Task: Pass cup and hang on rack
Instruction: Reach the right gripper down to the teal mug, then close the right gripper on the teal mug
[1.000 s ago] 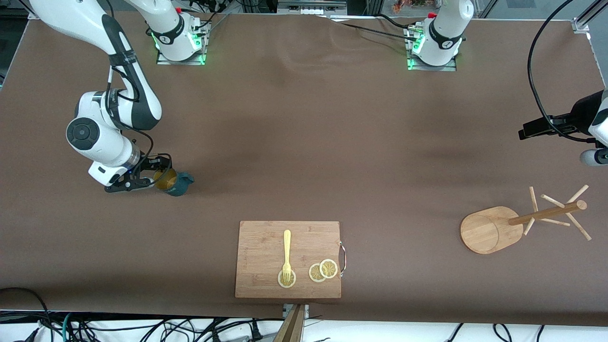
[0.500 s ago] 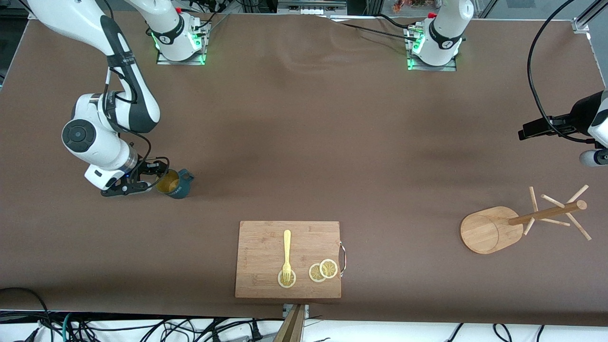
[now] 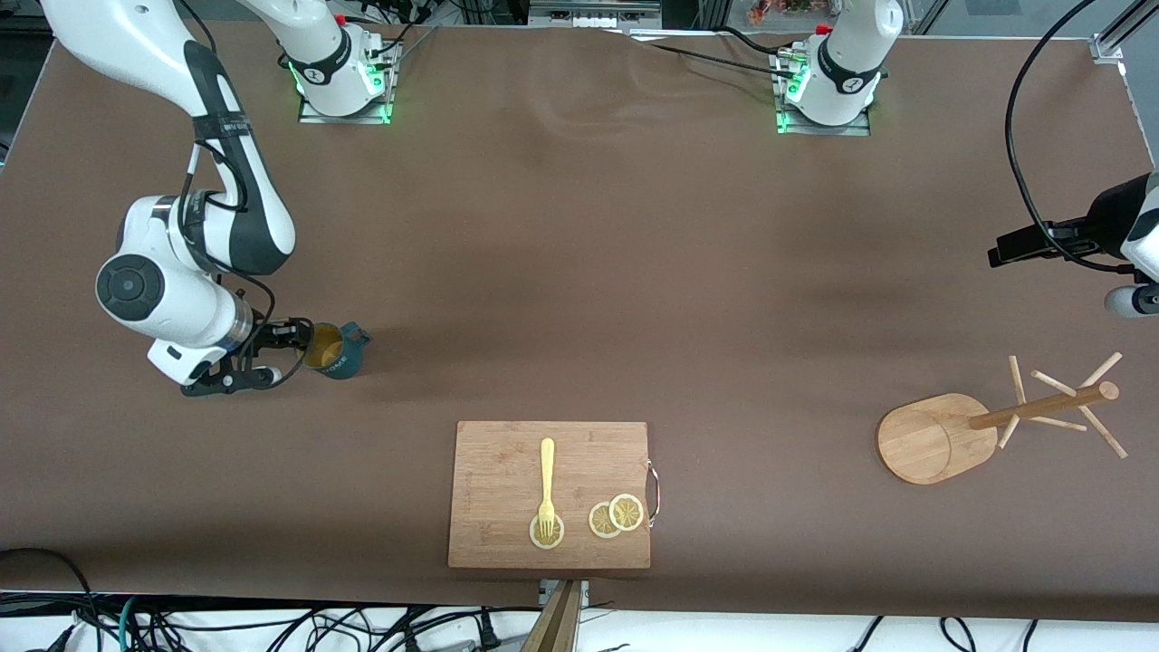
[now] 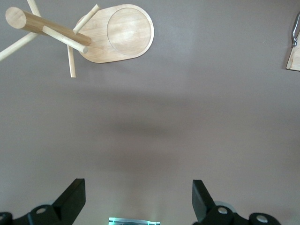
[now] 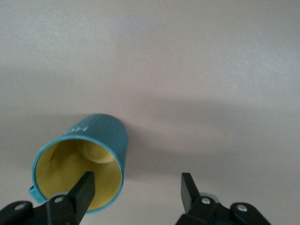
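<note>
Front view: the cup (image 3: 337, 351) sits on the table (image 3: 579, 272) at the right arm's end, the right gripper (image 3: 276, 355) just beside it, spread apart and gripping nothing. The rack (image 3: 942, 437) stands at the left arm's end.

Left wrist view: left gripper (image 4: 138, 204) spread wide, empty, waiting near the rack (image 4: 119, 33).

Right wrist view: one of the fingers (image 5: 82, 191) overlaps the cup's (image 5: 82, 161) rim, no clamp.
</note>
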`<state>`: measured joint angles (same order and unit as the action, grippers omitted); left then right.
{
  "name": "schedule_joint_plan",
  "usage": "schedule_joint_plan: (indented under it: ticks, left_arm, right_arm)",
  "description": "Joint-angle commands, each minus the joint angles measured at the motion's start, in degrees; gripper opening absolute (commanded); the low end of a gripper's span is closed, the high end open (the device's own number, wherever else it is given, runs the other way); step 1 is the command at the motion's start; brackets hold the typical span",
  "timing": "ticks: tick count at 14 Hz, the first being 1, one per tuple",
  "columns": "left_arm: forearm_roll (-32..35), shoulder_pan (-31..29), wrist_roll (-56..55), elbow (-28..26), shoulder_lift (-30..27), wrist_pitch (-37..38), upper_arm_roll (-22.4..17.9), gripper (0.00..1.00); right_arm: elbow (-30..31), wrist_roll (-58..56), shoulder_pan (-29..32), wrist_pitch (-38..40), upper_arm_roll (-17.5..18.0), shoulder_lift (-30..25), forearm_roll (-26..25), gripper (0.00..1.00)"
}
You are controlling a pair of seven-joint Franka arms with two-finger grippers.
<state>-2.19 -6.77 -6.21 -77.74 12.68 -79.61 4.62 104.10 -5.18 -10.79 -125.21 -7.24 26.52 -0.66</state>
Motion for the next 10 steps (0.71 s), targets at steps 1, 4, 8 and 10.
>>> schedule_joint_plan:
  ticks: [1, 4, 8, 10]
  left_arm:
    - [-0.27, -0.44, 1.12, 1.37, 0.51, 0.77, 0.21, 1.00]
    - [-0.27, -0.44, 1.12, 1.37, 0.51, 0.77, 0.21, 1.00]
    - [-0.27, -0.61, 1.29, 1.54, 0.33, 0.77, 0.21, 1.00]
    - [-0.09, -0.62, 1.29, 1.28, 0.24, 0.69, 0.21, 1.00]
  right_arm:
    - [-2.33, -0.80, 0.07, -0.37, 0.21, 3.80, 2.32, 0.81]
    - [-2.41, -0.97, 0.07, -0.38, 0.29, 4.51, 2.42, 0.47]
    - [-2.50, -0.80, -0.02, 0.14, 0.38, 4.51, 2.59, 0.00]
    - [-2.85, -0.97, -0.10, 1.54, 0.38, 4.51, 6.26, 0.00]
